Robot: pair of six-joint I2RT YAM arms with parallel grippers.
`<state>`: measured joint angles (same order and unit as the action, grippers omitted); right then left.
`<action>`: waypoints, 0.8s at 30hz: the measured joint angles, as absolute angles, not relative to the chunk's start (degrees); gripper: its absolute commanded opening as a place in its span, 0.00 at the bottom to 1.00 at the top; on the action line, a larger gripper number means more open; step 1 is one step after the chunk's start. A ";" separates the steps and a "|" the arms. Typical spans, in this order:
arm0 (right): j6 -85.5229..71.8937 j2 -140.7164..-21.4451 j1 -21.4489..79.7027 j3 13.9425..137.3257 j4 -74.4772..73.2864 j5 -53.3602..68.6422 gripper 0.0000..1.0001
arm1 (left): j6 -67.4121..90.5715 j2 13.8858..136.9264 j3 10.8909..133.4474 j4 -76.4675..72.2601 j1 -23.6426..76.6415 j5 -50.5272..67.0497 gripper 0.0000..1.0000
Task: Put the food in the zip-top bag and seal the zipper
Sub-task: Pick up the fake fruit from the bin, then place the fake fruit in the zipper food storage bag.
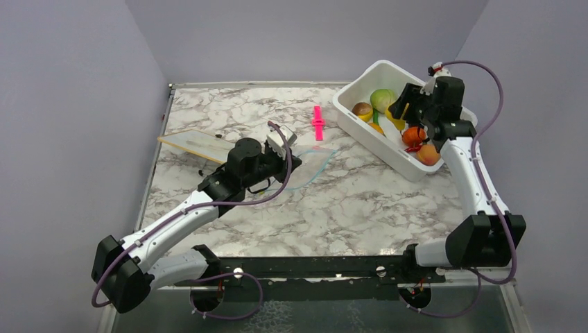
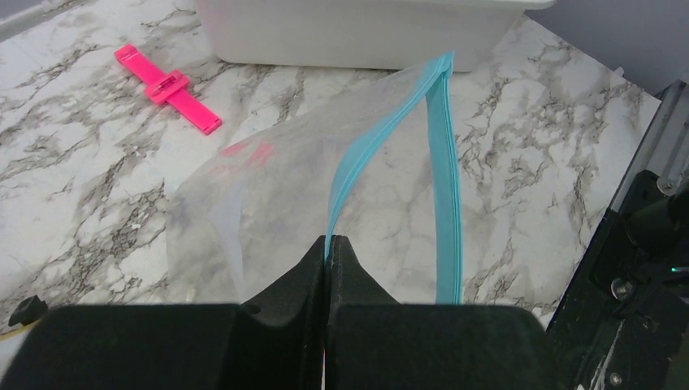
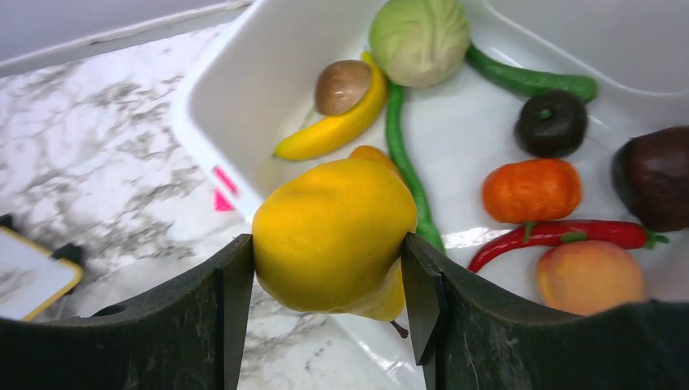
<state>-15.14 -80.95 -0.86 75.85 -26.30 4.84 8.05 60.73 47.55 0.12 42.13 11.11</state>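
Right wrist view: your right gripper (image 3: 325, 272) clamps a yellow fruit (image 3: 333, 219) above the tub (image 3: 244, 97) rim; your left gripper (image 2: 327, 248) pinches one zipper (image 2: 449, 203) lip of the zip-top bag (image 2: 260, 195), beside the tub. The narrow mouth may snag the fruit, or the lip slip free

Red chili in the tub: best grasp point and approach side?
Likely the tapered tip end of the chili, jaws across its thin width, descending from above. It lies flat on the tub floor, and the orange fruit and peach crowd its middle on both sides; the tip has more room.
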 measured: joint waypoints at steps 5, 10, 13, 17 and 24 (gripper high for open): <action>-17.50 -73.52 -0.67 70.57 -24.56 13.58 0.24 | 10.37 62.85 48.75 0.05 42.13 11.05 0.00; -20.51 -67.64 0.40 66.94 -21.43 21.50 0.23 | 12.16 65.52 52.14 0.05 42.13 10.87 0.00; -22.87 -64.71 0.80 65.41 -18.85 25.74 0.23 | 13.26 67.44 54.28 -0.03 42.13 10.85 0.00; -26.55 -61.91 1.34 63.55 -14.70 31.97 0.23 | 14.83 70.04 56.53 0.08 42.13 10.90 0.00; -35.55 -57.98 1.85 56.95 -3.33 40.05 0.23 | 18.15 74.04 59.94 0.21 42.13 11.44 0.00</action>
<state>-35.55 -57.98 1.85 56.95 -3.33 40.05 18.15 74.04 59.94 0.21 42.13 11.44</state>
